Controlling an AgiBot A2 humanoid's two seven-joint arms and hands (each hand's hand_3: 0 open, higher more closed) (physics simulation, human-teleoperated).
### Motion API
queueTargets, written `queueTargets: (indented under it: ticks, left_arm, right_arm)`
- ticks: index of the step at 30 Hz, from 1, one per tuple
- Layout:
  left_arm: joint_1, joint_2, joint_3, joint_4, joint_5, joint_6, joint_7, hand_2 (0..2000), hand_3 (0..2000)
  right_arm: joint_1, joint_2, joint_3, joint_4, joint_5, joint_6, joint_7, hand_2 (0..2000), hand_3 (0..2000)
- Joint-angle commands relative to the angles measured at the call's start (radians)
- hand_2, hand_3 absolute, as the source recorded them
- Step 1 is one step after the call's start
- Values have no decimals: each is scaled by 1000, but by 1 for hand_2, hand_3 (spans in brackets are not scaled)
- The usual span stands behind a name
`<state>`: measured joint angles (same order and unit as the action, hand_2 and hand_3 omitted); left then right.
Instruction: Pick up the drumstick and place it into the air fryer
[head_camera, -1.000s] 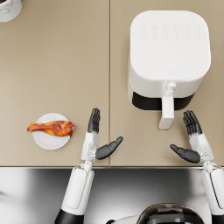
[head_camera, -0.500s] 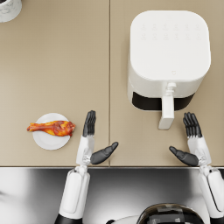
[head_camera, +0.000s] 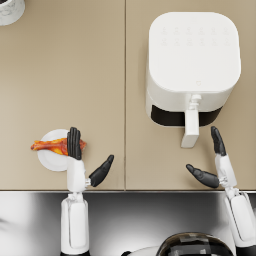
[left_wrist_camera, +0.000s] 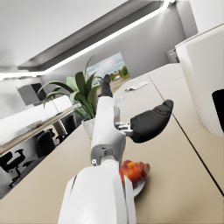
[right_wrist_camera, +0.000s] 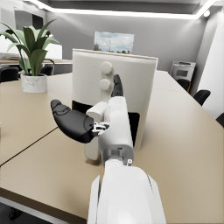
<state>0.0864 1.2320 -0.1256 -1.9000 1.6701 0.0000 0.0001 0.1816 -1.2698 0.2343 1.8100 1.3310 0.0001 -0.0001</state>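
Since the earlier frames the left robot hand (head_camera: 77, 157) has shifted leftward, from beside the plate (head_camera: 50, 157) to over its right edge; the right robot hand (head_camera: 214, 162) has stayed close to where it was, below the air fryer (head_camera: 192, 65).

Left to right, head view: a pale pot (head_camera: 10, 10) sits at the far corner of the tabletop (head_camera: 90, 75), well apart from both robot hands. The drumstick (head_camera: 52, 145) lies on the plate, its thick end under the straight fingers (head_camera: 74, 142) of the left robot hand and its thin end pointing away from that hand. Whether the fingers touch the meat cannot be told. The left robot hand is spread wide, thumb (head_camera: 101, 170) splayed toward the right robot hand, and grips nothing. A seam in the tabletop runs between the two robot hands.

The air fryer stands beyond the right robot hand, its drawer handle (head_camera: 190, 127) projecting toward that hand's fingertips. The right robot hand is likewise spread and holds nothing, its thumb pointing toward the left robot hand.

Left wrist view: the drumstick (left_wrist_camera: 133, 170) shows just beside the forearm, below the open left robot hand (left_wrist_camera: 127, 122), with a potted plant (left_wrist_camera: 81, 94) beyond.

Right wrist view: the right robot hand (right_wrist_camera: 98, 113) is held before the air fryer (right_wrist_camera: 113, 94), apart from it.
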Motion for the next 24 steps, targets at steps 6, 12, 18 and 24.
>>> queueTargets:
  ticks: [6,12,18,24]
  left_arm:
    - [5,1,-152,1,271,-35,-13,0,0]
    - [36,-15,-207,36,543,-393,-151,0,0]
    - [82,-32,-169,148,816,-452,-173,0,0]
    - [117,-32,-98,269,1077,-460,-175,0,0]
  right_arm:
    - [0,-16,9,-22,3,0,0,0,0]
    - [0,-31,14,-25,4,0,0,0,0]
    - [-6,-42,9,-41,4,0,0,0,0]
    - [-3,-58,-2,-49,4,0,0,0,0]
